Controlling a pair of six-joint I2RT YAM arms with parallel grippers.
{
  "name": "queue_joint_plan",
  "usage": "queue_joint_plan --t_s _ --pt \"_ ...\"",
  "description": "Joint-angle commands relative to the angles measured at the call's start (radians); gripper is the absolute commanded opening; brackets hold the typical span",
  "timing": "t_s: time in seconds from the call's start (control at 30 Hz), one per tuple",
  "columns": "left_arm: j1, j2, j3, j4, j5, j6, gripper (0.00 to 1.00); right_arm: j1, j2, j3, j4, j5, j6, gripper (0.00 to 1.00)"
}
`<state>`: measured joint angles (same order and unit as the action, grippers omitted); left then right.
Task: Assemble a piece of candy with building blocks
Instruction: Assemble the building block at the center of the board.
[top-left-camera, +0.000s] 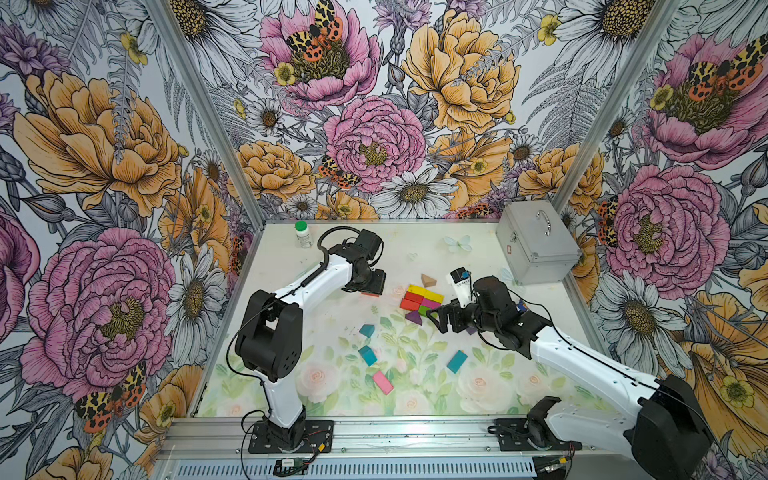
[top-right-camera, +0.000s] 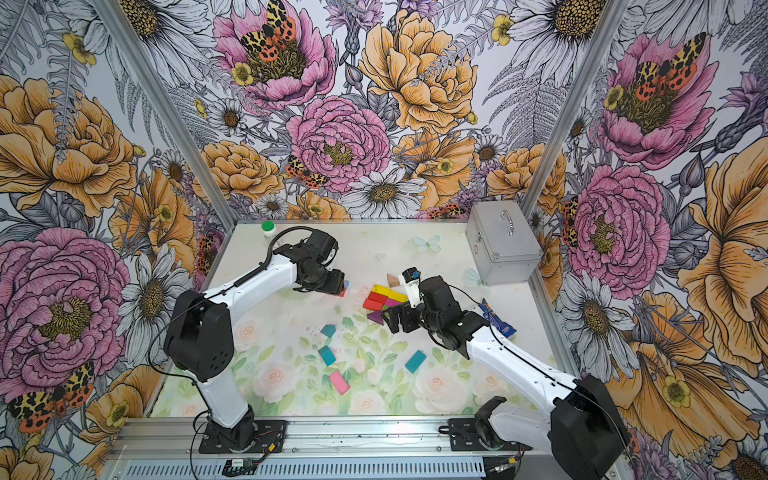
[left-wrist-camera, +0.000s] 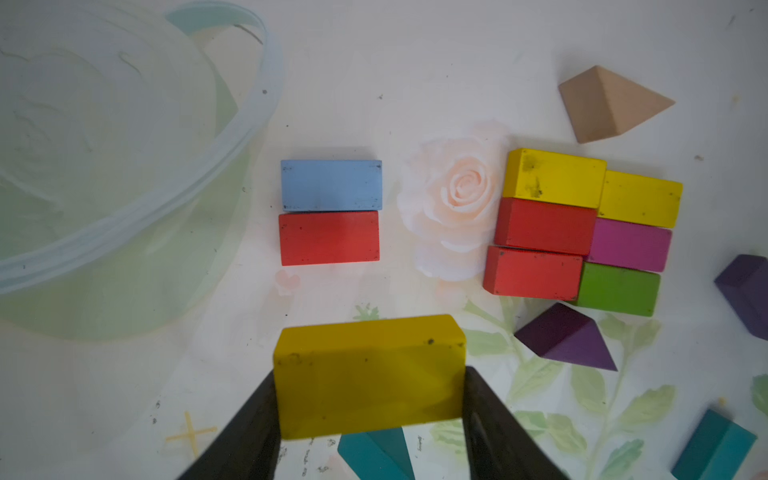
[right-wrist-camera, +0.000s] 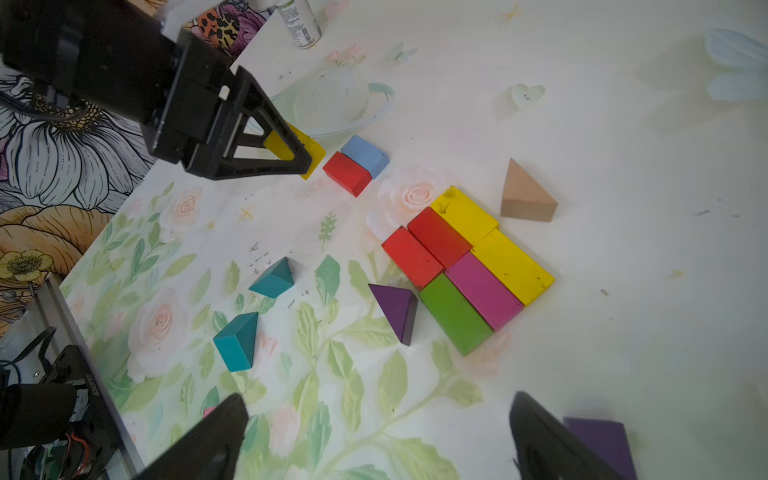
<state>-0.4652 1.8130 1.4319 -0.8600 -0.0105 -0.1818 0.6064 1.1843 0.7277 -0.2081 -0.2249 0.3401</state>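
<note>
A yellow brick (left-wrist-camera: 369, 353) fills the foreground of the left wrist view, clamped by its short ends between the black fingers (left-wrist-camera: 245, 432) of the left gripper (left-wrist-camera: 370, 386) — jaws about half closed on it. Read the table (top-left-camera: 478, 249) in a top view as a clock with twelve at the back wall. That gripper hovers near eleven o'clock of centre, over a red brick (left-wrist-camera: 329, 237) and a light blue brick (left-wrist-camera: 331, 185) lying long side to long side, touching. At three o'clock of that pair sits the block cluster (top-left-camera: 422, 299) — two yellow, two red, one magenta, one green, packed flat together. A tan triangle (top-left-camera: 428, 279) lies apart at its twelve, and a purple triangle (top-left-camera: 413, 318) lies just beside it at six. The right gripper (top-left-camera: 438, 318) hangs at the cluster's four o'clock, jaws spread wide and empty. Teal pieces (top-left-camera: 368, 355) and a pink brick (top-left-camera: 382, 382) are scattered toward six and seven.
</note>
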Motion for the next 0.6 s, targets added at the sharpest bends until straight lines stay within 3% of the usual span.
queue_joint_plan --t_s 0.0,0.57 --pt "0.000 0.049 -0.015 -0.001 -0.032 0.021 0.53 0.040 0.050 0.023 0.099 0.021 -0.010 0.99" --pt "0.033 0.171 -0.006 0.016 -0.020 0.011 0.55 0.056 0.161 0.062 0.157 -0.009 -0.034 1.00"
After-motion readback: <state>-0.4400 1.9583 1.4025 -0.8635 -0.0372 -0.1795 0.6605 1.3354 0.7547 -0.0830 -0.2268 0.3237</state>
